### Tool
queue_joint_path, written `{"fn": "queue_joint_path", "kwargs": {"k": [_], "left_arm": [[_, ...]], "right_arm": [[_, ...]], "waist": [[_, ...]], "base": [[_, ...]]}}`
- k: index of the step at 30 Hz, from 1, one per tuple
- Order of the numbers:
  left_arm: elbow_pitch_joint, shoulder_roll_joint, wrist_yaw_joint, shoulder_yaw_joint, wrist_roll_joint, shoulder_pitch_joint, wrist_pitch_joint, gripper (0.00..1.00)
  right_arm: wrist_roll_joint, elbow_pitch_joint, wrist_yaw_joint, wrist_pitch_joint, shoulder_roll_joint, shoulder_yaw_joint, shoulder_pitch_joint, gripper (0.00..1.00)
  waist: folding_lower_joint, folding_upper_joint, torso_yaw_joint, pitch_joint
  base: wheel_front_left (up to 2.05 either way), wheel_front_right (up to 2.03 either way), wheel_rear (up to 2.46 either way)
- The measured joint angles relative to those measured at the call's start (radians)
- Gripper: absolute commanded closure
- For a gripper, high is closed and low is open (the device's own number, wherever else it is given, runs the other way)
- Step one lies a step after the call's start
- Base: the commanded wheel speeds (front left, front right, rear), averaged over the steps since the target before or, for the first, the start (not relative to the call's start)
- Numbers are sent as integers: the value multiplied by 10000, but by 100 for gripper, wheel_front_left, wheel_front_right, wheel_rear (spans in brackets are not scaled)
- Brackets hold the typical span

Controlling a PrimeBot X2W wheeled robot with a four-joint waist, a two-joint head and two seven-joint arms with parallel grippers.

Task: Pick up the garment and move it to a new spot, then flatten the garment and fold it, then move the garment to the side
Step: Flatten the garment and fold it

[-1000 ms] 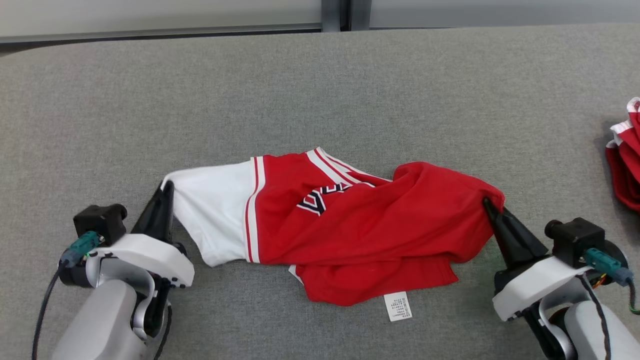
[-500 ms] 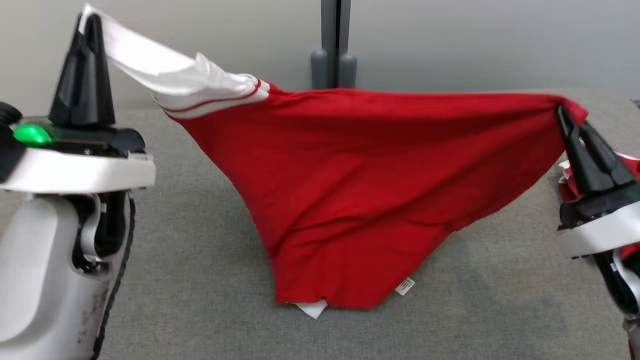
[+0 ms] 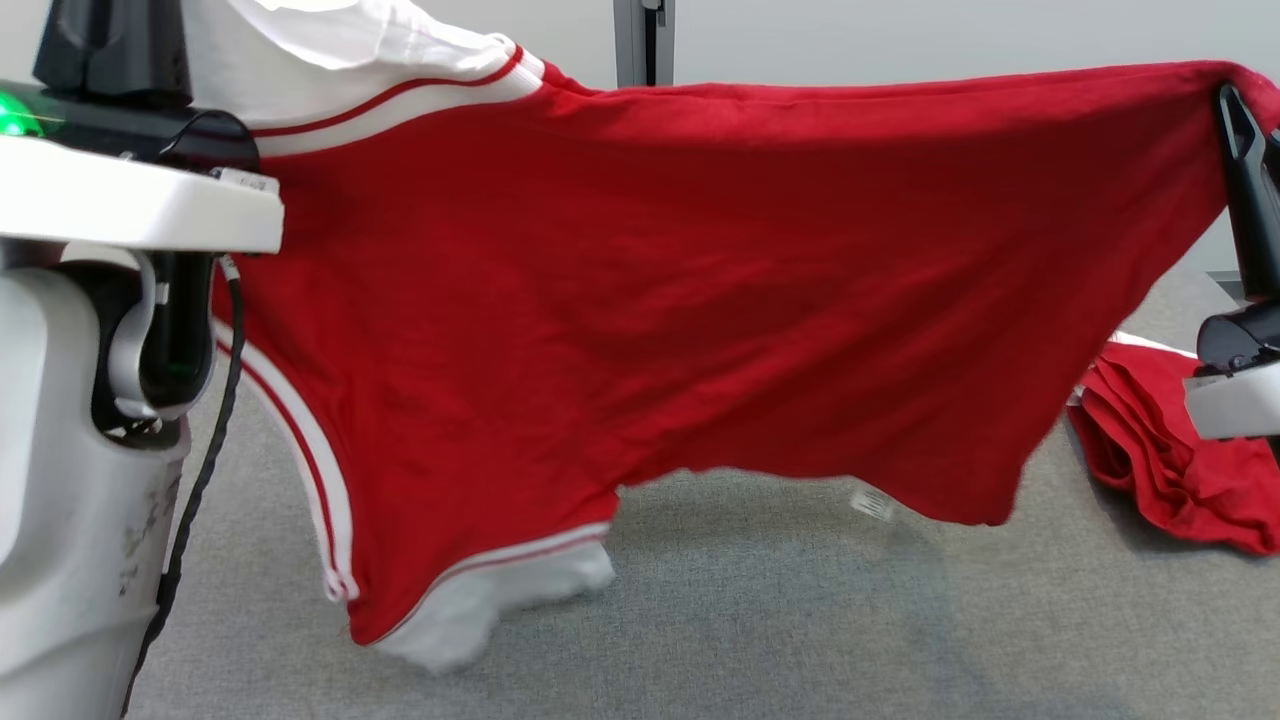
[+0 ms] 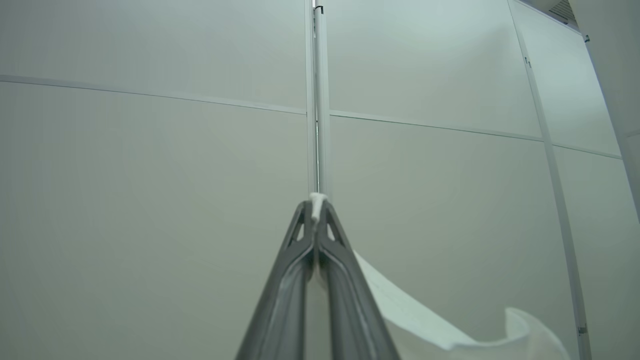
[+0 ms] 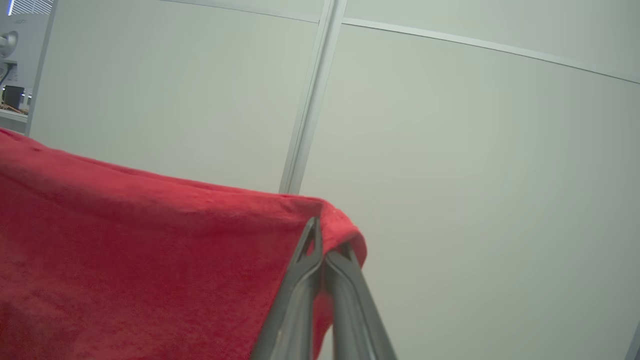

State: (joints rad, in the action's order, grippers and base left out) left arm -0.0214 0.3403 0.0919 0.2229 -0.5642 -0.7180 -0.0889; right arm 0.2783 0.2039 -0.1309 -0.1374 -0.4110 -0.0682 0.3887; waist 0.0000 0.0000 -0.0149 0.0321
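Note:
The garment [image 3: 700, 300], a red jersey with white sleeves and striped trim, hangs spread wide in the air between my two grippers in the head view. The left gripper's dark fingers [image 3: 110, 45] rise out of the top left corner. In the left wrist view my left gripper [image 4: 316, 207] is shut on a fold of white sleeve [image 4: 415, 320]. My right gripper [image 3: 1232, 100] pinches the red top corner at the far right, and in the right wrist view it [image 5: 324, 247] is shut on red cloth [image 5: 125, 250]. A lower white sleeve [image 3: 480, 620] dangles, blurred, close to the table.
A grey fabric-covered table [image 3: 800, 620] lies under the garment. A second red garment [image 3: 1170, 460] lies crumpled on it at the right, beneath my right gripper. A pale partition wall with a grey post [image 3: 640, 30] stands behind.
Both grippers have lifted the garment off the table and pulled it out wide. It has gone from a crumpled heap to a hanging sheet. The head camera has tilted up.

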Motion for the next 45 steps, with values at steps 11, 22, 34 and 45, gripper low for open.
{"fn": "queue_joint_path", "kwargs": {"k": [11,22,34,45], "left_arm": [[3505,-711,-665,512,6,-2571,-441,100],[7791,-1488,-1266,228,393,-5728,-1712,100],[10602,-2435,-1770,-226,393,-4384,-1743,100],[10744,-2861,-2069,-1187,-184,-1619,-1743,100]], "right_arm": [[533,-2416,0,500,159,-593,2784,100],[721,-7005,0,2731,1189,-2013,7190,100],[1733,-10828,0,3768,2290,-4056,7612,100],[2894,-10441,0,3973,2454,-4757,4439,100]], "waist": [[0,0,-72,-843],[0,0,-217,-1625],[0,0,-38,-2791],[0,0,194,-3729]], "base": [[0,0,0],[0,0,0],[0,0,0],[0,0,0]]}}
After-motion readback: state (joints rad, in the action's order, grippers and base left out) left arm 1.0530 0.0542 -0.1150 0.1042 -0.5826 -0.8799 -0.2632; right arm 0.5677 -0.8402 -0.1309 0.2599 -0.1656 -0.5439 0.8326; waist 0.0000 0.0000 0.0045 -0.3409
